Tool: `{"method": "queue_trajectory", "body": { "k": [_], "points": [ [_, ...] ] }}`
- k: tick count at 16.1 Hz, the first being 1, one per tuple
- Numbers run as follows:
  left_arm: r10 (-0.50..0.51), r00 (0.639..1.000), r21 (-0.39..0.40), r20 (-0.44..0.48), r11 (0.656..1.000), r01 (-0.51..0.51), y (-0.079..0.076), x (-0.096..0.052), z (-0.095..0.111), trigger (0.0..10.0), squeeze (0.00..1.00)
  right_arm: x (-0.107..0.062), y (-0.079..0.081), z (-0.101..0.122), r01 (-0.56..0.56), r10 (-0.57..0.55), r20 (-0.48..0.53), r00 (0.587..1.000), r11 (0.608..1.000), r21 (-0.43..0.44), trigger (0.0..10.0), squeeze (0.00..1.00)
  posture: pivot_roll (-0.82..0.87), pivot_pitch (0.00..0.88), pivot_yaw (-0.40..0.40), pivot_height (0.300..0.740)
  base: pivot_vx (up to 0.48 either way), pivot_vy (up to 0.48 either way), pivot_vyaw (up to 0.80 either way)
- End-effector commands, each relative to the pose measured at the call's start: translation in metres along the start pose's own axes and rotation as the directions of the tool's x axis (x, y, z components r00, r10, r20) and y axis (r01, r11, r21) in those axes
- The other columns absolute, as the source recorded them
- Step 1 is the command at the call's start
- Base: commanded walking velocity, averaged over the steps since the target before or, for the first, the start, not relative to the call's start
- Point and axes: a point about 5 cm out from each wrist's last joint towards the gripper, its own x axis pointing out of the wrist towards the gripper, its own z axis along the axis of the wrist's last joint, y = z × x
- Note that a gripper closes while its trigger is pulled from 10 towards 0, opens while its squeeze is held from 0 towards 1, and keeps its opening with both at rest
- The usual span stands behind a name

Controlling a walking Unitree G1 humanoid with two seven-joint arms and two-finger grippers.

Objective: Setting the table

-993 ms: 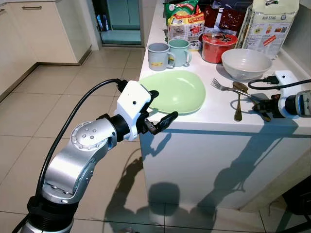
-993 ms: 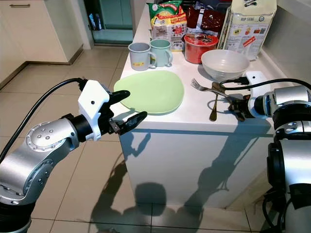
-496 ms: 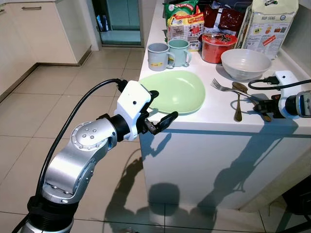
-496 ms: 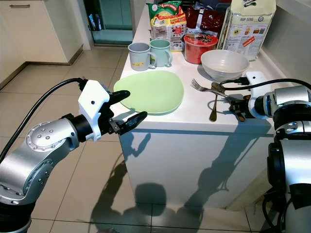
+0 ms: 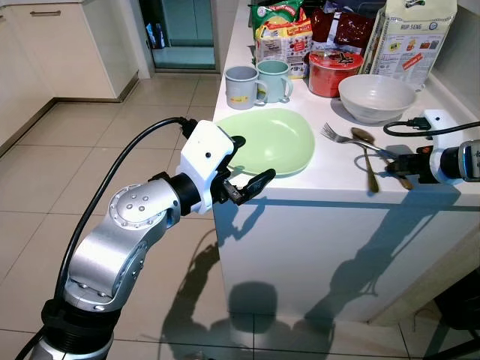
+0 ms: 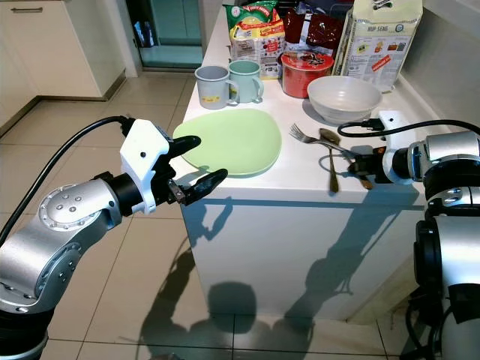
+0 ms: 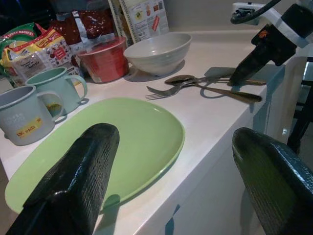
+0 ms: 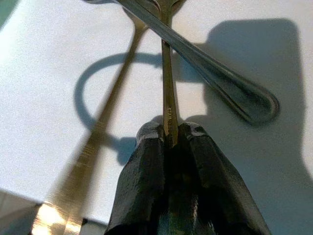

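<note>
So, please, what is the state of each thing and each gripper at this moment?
Left gripper: open, at the plate's near edge.
Right gripper: shut on a thin handle.
Green plate: empty, flat on counter.
White bowl: upright, looks empty.
Two mugs: upright, side by side.
Fork and spoon: lying crossed.

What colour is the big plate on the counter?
Light green; the plate shows best in the left eye view.

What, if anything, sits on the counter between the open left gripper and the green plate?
Nothing visible does. The left gripper hangs open at the counter's near corner, its fingers raised close to the near rim of the green plate. The two mugs stand behind the plate, and the fork lies off to its right.
</note>
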Motion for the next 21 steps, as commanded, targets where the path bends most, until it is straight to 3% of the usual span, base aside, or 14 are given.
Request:
{"method": "queue_trajectory", "body": {
  "k": [1,9,13,21],
  "points": [
    [0.006,1.0,0.012,-0.001,1.0,-0.006,0.001,-0.002,0.003,10.0,0.0,-0.003,0.004,0.006,-0.035,0.036,0.004,0.999,0.999,-0.019,0.0,0.0,0.05,0.0,0.044,0.74,0.0,0.0,0.0],
    [0.016,1.0,0.003,-0.005,1.0,-0.016,0.0,-0.001,0.001,10.0,0.0,-0.011,0.003,0.017,-0.023,0.024,0.065,0.998,0.999,-0.026,0.0,0.0,0.04,0.0,0.04,0.74,0.0,0.0,0.0],
    [0.026,1.0,0.004,-0.001,1.0,-0.026,0.002,-0.001,0.001,10.0,0.0,-0.015,0.004,0.03,-0.008,0.006,0.178,0.984,1.0,0.008,0.0,0.0,0.04,0.0,0.039,0.74,0.0,0.0,0.0],
    [0.034,0.999,0.009,0.005,0.999,-0.035,0.002,0.0,0.003,10.0,0.0,-0.02,0.018,0.05,-0.077,0.072,0.267,0.961,0.997,0.006,0.0,0.0,0.04,0.0,0.036,0.74,0.0,0.0,0.0]
  ]
}}
